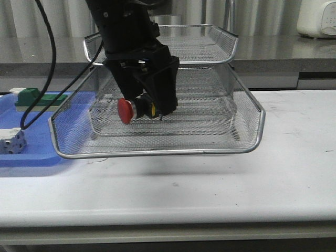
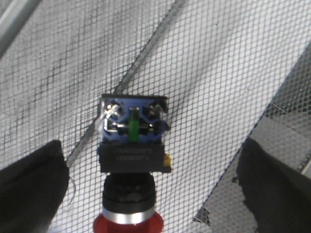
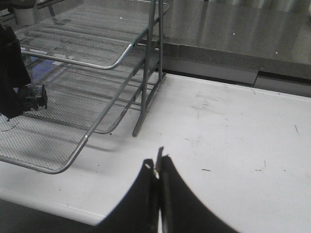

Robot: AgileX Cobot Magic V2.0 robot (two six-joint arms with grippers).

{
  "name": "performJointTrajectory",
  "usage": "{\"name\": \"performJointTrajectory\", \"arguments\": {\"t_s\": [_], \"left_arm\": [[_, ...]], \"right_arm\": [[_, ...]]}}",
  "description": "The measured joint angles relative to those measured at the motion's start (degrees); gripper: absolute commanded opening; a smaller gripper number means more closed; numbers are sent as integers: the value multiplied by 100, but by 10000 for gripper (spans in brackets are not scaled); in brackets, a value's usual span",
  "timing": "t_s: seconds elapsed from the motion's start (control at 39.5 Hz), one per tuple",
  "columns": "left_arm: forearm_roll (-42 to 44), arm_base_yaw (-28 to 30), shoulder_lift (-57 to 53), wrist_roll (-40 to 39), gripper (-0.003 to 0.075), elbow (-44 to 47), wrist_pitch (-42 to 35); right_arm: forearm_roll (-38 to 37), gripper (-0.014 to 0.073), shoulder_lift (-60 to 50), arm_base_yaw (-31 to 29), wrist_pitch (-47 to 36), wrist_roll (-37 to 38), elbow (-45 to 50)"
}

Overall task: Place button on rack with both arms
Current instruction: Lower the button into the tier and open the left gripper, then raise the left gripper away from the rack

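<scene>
The button (image 1: 126,110) lies on its side on the mesh of a lower tier of the wire rack (image 1: 157,153), with its red head toward the front left. In the left wrist view the button (image 2: 132,155) rests on the mesh between my two black fingers (image 2: 31,189), which stand wide apart and do not touch it. My left gripper (image 2: 151,162) is open and hangs over the rack in the front view (image 1: 149,105). My right gripper (image 3: 158,162) is shut and empty above the white table, to the right of the rack (image 3: 87,141). The button (image 3: 34,97) also shows there.
A flat blue tray (image 1: 31,155) lies left of the rack with a green block (image 1: 42,100) and a white cube (image 1: 11,140) on it. A black cable (image 1: 39,100) hangs over it. A grey counter ledge (image 1: 294,58) runs behind the table, with a white appliance (image 1: 317,18) on it.
</scene>
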Motion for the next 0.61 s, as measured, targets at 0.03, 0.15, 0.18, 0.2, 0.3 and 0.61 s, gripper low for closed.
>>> {"name": "performJointTrajectory", "arguments": {"t_s": [0.03,0.15,0.18,0.2,0.3,0.61], "left_arm": [[0,0,0,-14,554,-52,111],[0,0,0,-48,419,-383,574],[0,0,0,-63,395,-441,605],[0,0,0,-94,363,-464,619],[12,0,0,-197,262,-521,648],[713,0,-647,-1001,5,-298,708]], "right_arm": [[0,-111,0,0,0,0,0],[0,-111,0,0,0,0,0],[0,-111,0,0,0,0,0],[0,-111,0,0,0,0,0],[0,-111,0,0,0,0,0],[0,-111,0,0,0,0,0]]}}
